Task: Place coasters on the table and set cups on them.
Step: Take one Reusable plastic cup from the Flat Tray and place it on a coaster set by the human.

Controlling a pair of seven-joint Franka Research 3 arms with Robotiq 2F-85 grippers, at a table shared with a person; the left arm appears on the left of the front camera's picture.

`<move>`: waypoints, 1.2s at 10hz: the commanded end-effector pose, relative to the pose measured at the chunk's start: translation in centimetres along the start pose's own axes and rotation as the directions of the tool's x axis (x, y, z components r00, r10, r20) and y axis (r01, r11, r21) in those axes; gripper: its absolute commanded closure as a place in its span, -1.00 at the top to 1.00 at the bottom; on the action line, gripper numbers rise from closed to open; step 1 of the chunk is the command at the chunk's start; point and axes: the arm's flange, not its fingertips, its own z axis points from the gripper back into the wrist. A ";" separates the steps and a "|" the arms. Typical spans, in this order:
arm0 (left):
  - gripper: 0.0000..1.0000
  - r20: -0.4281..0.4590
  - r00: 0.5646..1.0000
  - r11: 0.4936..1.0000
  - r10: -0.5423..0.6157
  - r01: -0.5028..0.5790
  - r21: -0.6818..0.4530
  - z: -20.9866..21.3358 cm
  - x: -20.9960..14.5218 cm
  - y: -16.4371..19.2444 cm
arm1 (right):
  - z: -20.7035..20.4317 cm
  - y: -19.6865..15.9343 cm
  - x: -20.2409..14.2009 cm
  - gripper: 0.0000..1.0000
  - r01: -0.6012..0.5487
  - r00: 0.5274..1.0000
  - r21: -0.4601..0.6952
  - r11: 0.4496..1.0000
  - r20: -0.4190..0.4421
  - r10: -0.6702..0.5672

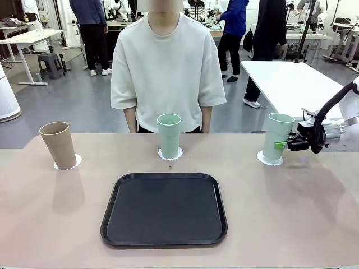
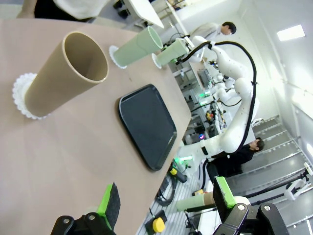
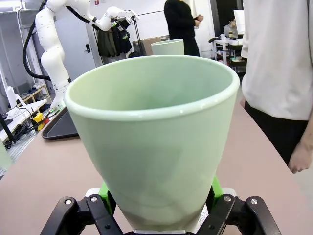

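Observation:
Three cups stand in a row on the beige table (image 1: 50, 224), each over a lacy white coaster. At the left the tan cup (image 1: 58, 145) sits on its coaster (image 1: 74, 163). In the middle is a mint cup (image 1: 169, 135) on a coaster (image 1: 169, 155). My right gripper (image 1: 286, 144) is shut on the right mint cup (image 1: 277, 137), which leans slightly over its coaster (image 1: 265, 159). The right wrist view has that cup (image 3: 151, 132) between the green pads (image 3: 104, 191). My left gripper (image 2: 166, 200) hangs open above the table, off to the side of the tan cup (image 2: 66, 73).
A black tray (image 1: 164, 208) lies at the table's front middle, with nothing on it. A person in a pale shirt (image 1: 167, 67) stands at the far edge behind the middle cup, with both arms (image 3: 301, 156) hanging at the sides. A white table (image 1: 291, 78) stands behind on the right.

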 end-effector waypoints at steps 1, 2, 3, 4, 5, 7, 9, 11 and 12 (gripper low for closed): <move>1.00 -0.004 1.000 1.000 -0.002 0.002 0.001 0.2 0.0 -0.1 | 0.3 -0.8 0.5 0.67 0.019 1.000 0.015 1.000 -0.013 -0.019; 1.00 -0.004 1.000 1.000 -0.002 0.002 0.001 0.2 0.0 -0.1 | 0.3 -0.9 0.4 0.67 0.024 1.000 0.015 1.000 -0.015 -0.024; 1.00 -0.004 1.000 1.000 -0.002 0.002 0.001 0.2 0.0 -0.1 | 0.3 -0.8 0.4 0.67 0.028 0.999 0.016 0.999 -0.018 -0.028; 1.00 -0.004 1.000 1.000 -0.002 0.002 0.001 0.2 0.0 -0.1 | 0.3 -0.8 0.3 0.67 0.032 0.999 0.017 0.999 -0.021 -0.032; 1.00 -0.004 1.000 1.000 -0.002 0.002 0.001 0.2 0.0 -0.1 | 0.2 -0.8 0.2 0.67 0.035 0.999 0.018 0.999 -0.024 -0.035; 1.00 -0.004 1.000 1.000 -0.002 0.002 0.001 0.2 0.0 -0.1 | 0.1 -1.0 -0.2 0.67 0.049 0.998 0.017 0.999 -0.032 -0.048; 1.00 -0.004 1.000 1.000 -0.002 0.002 0.001 0.2 0.0 -0.1 | -0.1 -1.0 -0.5 0.67 0.057 0.998 0.018 0.998 -0.037 -0.056; 1.00 -0.004 1.000 1.000 -0.002 0.002 0.001 0.2 0.0 -0.1 | -0.2 0.0 -0.8 0.67 0.039 0.999 0.010 0.999 -0.018 -0.038; 1.00 -0.004 1.000 1.000 -0.002 0.002 0.001 0.2 0.0 -0.1 | -0.2 0.0 -0.8 0.67 0.039 0.999 0.010 0.999 -0.018 -0.038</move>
